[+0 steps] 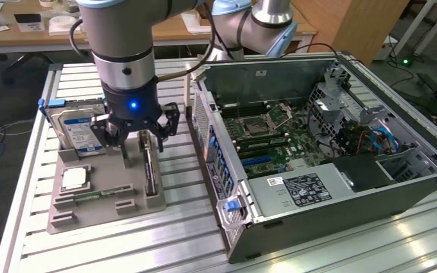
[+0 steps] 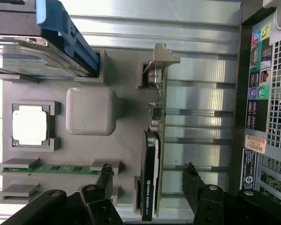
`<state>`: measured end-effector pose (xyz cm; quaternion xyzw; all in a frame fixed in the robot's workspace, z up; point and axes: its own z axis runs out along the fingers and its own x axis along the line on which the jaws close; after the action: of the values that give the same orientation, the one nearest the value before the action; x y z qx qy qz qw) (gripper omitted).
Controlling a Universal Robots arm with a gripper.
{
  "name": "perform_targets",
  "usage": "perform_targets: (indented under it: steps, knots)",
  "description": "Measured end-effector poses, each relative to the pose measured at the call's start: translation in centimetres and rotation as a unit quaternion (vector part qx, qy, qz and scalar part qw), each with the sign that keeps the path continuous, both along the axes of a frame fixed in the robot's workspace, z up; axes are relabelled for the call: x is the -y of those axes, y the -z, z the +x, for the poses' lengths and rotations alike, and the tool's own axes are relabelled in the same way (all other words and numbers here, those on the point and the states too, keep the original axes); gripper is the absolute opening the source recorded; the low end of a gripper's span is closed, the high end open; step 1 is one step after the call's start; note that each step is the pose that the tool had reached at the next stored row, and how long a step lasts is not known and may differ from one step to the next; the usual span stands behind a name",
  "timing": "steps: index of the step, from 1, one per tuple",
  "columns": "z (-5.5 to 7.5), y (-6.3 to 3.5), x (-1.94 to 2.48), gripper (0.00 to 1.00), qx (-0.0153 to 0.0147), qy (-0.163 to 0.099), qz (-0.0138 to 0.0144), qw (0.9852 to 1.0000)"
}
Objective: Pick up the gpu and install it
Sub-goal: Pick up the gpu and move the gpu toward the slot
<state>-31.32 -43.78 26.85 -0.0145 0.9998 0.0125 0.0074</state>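
Bench [image 1: 355,245]: slatted metal, holds grey tray [image 1: 97,213].
gpu [image 2: 150,194]: on edge in tray.
gripper [image 2: 147,171]: fingers apart, astride gpu, prob. no contact.

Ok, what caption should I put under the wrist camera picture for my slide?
Open gripper straddles the gpu standing on edge in its gray holder, beside the computer case.

We see a table [image 1: 165,244] of ribbed bare metal slats, smooth and gleaming. The tray [image 1: 104,176] on it is matt grey plastic, faintly grainy. The gpu [image 2: 149,187] has a glossy black plastic face and a pale bare-metal bracket [image 2: 163,56]. The hard drive [image 1: 78,128] is silver metal with a blue plastic rail [image 2: 65,33].
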Motion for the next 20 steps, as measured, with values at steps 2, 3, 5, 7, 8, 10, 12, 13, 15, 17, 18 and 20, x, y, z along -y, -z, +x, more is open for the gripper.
perform_targets:
  steps: [2,3,5,7,8,10,12,13,15,17,18,20]
  knots:
    - [0.0,0.35,-0.23,0.71,-0.0001,0.0,-0.0012,1.0]
    - [0.0,0.53,-0.35,0.71,-0.0002,0.0,-0.0016,1.0]
    - [0.0,0.91,-0.61,0.71,-0.0003,0.0,-0.0022,1.0]
    - [0.0,1.29,-0.8,0.71,-0.0004,0.0,-0.0023,1.0]
    - [0.0,1.46,-0.86,0.71,-0.0006,0.0,-0.0025,1.0]
    - [0.0,1.81,-0.88,0.71,-0.0008,0.0,-0.0026,1.0]
    - [0.0,2.19,-0.88,0.71,-0.0008,0.0,-0.0027,1.0]
    - [0.0,2.37,-0.89,0.71,-0.0008,0.0,-0.0027,1.0]
    - [0.0,2.73,-0.89,0.71,-0.0008,0.0,-0.0027,1.0]
    - [0.0,3.1,-0.89,0.71,-0.0008,0.0,-0.0027,1.0]
    - [0.0,3.28,-0.89,0.71,-0.0008,0.0,-0.0027,1.0]
    - [0.0,3.64,-0.87,0.71,-0.0008,0.001,-0.0027,1.0]
